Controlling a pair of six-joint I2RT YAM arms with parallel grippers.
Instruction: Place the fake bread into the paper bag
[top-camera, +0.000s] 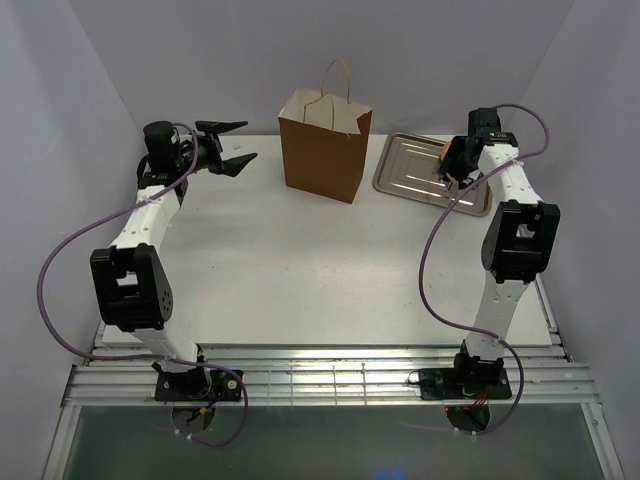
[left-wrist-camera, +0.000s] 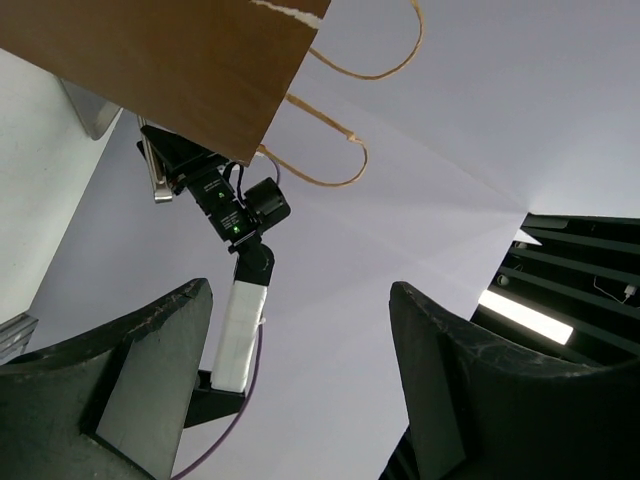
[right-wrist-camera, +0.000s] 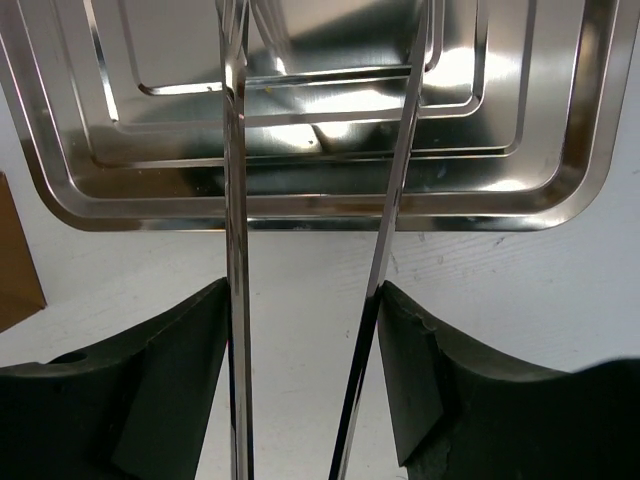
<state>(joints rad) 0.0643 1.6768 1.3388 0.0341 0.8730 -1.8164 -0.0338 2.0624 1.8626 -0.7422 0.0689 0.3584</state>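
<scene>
Starting from the near bench (top-camera: 300, 270), the right end effector (right-wrist-camera: 303, 300) is clamped on the tongs (right-wrist-camera: 236, 200), one blade against each finger, poised over the tray (right-wrist-camera: 560, 190). From above, the fake bread (top-camera: 443, 152) seems to be the small orange bit beside it, not yet pinched in the tongs, though I cannot be sure. Further back, the left end effector (top-camera: 250, 141) gapes wide and empty near the paper bag (top-camera: 322, 160), not touching it. With nothing steadying it, the bag could tip if the tongs snag its rim. A slack squeeze could drop the pastry on the way.
</scene>
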